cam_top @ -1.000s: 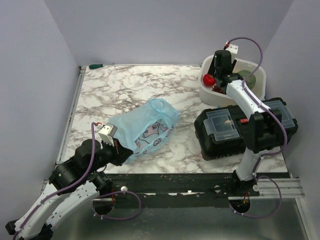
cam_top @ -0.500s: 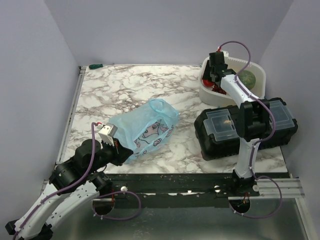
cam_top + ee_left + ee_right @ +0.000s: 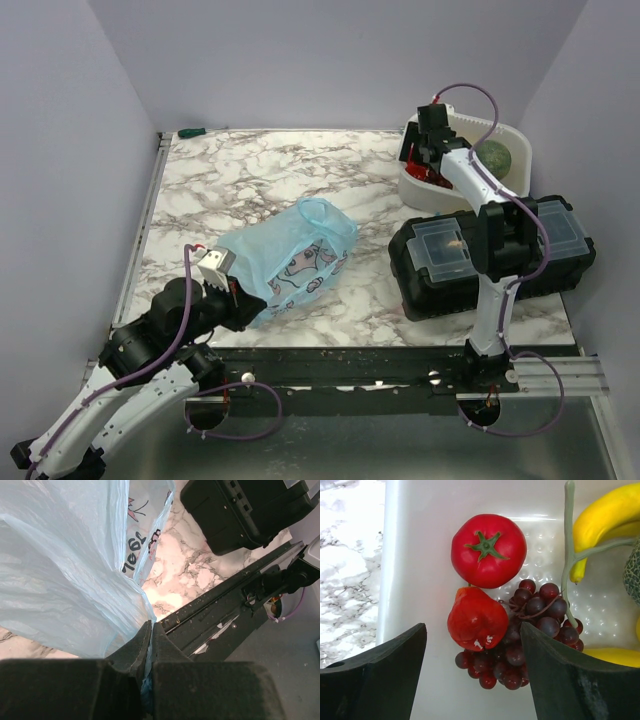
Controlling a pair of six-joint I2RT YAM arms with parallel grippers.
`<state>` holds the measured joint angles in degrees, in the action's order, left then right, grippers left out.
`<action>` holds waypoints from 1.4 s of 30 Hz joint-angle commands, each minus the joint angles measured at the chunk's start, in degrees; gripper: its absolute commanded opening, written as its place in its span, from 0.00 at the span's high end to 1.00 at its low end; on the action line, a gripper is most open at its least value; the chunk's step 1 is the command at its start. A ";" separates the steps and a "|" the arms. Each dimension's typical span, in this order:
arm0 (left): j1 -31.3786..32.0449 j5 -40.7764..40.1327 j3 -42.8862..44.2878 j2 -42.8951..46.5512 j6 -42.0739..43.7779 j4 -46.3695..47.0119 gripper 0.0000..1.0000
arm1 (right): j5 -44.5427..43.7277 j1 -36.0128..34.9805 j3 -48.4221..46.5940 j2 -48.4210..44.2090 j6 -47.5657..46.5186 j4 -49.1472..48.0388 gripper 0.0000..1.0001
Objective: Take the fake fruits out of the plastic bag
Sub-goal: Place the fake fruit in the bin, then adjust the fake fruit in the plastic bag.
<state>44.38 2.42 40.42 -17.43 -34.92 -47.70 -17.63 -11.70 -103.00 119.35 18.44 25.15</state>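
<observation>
Two grippers: one clenched, one released

The plastic bag (image 3: 290, 255) bulges ahead of the left gripper (image 3: 151, 630), which pinches its corner. Under the right gripper's (image 3: 472, 630) spread, empty jaws lies the white tub (image 3: 410, 555), with the melon (image 3: 493, 157) and banana (image 3: 607, 512) to the right and the grape bunch (image 3: 535, 610) and tomato (image 3: 488, 550) between them.

White arms (image 3: 478, 188), black grippers (image 3: 472, 680), purple cables (image 3: 480, 88)

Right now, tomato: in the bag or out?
Out. The tomato lies in the white tub beside the grape bunch; the plastic bag lies well apart from it.
</observation>
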 commanded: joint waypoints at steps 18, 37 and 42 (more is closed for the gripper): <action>0.01 0.90 -0.52 -0.90 0.79 0.86 1.00 | 16.04 -11.53 30.67 -36.17 2.36 -11.88 0.25; 0.09 -1.25 0.49 -13.12 -0.59 -0.66 1.00 | 11.95 -52.55 52.86 -51.67 -7.92 -29.34 0.32; 0.09 -1.37 0.09 -10.63 -0.77 -0.09 1.00 | 12.42 -55.76 58.74 -46.77 -7.37 -38.77 0.39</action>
<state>44.38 2.13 40.36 -30.39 -35.22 -48.12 -6.09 -65.32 -48.29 68.27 11.90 -4.36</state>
